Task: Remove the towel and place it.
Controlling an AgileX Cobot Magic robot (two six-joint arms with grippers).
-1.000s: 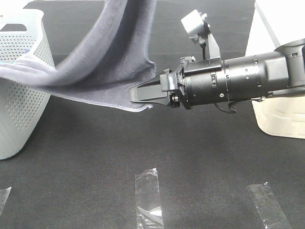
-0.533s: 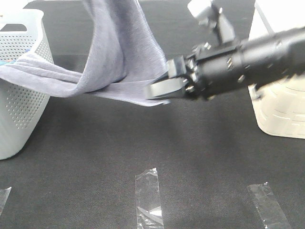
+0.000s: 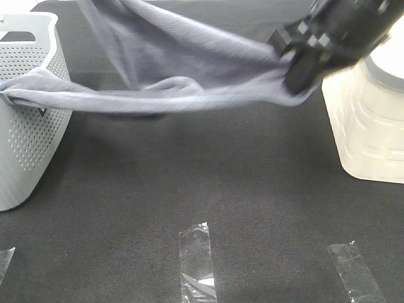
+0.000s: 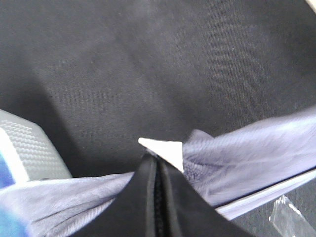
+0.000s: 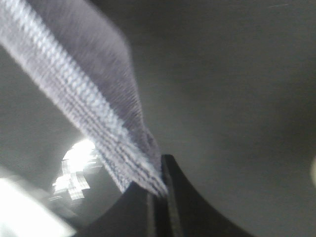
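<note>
The slate-grey towel (image 3: 189,69) hangs stretched above the black table, one end held up by my left gripper. My right gripper (image 3: 295,81), blurred at the upper right, is shut on the towel's far edge. In the right wrist view the fingers (image 5: 157,192) pinch the hemmed edge of the towel (image 5: 84,89). The towel's upper part runs out of the top of the exterior view. In the left wrist view my left gripper (image 4: 157,162) is shut on the towel (image 4: 247,148), high above the table.
A white ribbed container (image 3: 369,126) stands at the right, close under my right arm. Strips of clear tape (image 3: 197,262) lie on the black cloth near the front edge. A basket corner (image 4: 29,153) with something blue (image 4: 6,170) beside it shows in the left wrist view.
My right gripper has swung up and to the right with the towel's edge, pulling the towel from a hanging fold into a long taut span out from my left gripper.
</note>
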